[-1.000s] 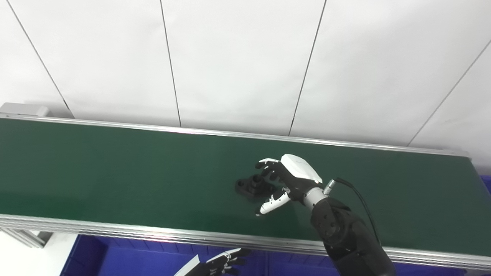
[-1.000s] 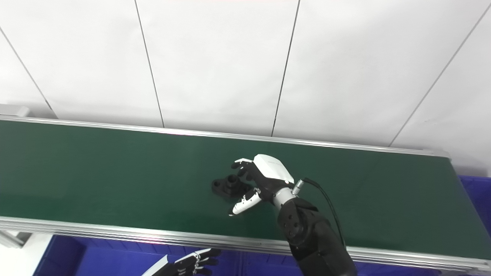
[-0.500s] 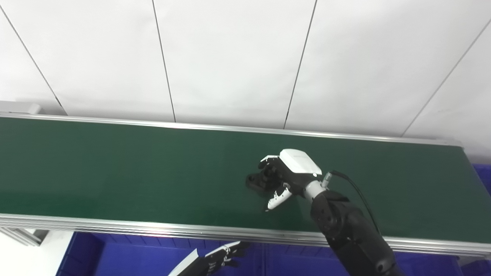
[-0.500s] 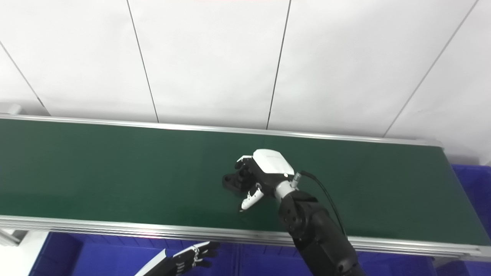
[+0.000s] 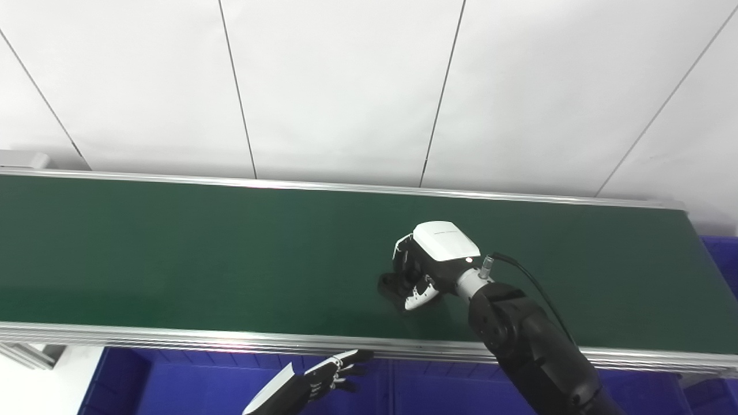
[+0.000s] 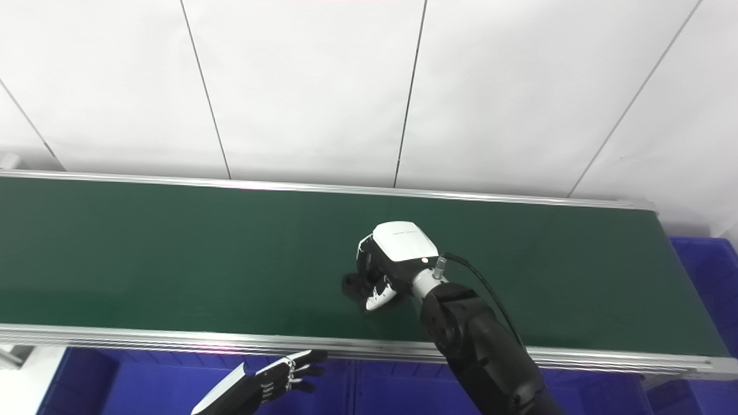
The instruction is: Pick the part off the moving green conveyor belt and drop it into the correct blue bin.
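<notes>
The right hand [image 5: 429,268] curls its fingers down over the black part [image 5: 392,286] on the green conveyor belt [image 5: 173,253], seemingly gripping it, its exposed end poking leftward, while the left hand [image 5: 328,377] idles below with spread fingers, over a blue bin [image 5: 190,386].

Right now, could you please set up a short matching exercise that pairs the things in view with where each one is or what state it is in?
Column 1:
1. right hand
2. left hand
3. black part
4. conveyor belt

Column 2:
A. below the near rail, over the blue bin, fingers apart
B. green, running across the whole view
C. closed around the part
D. on the belt, inside the fingers

Pairs: 1-C, 2-A, 3-D, 4-B
</notes>
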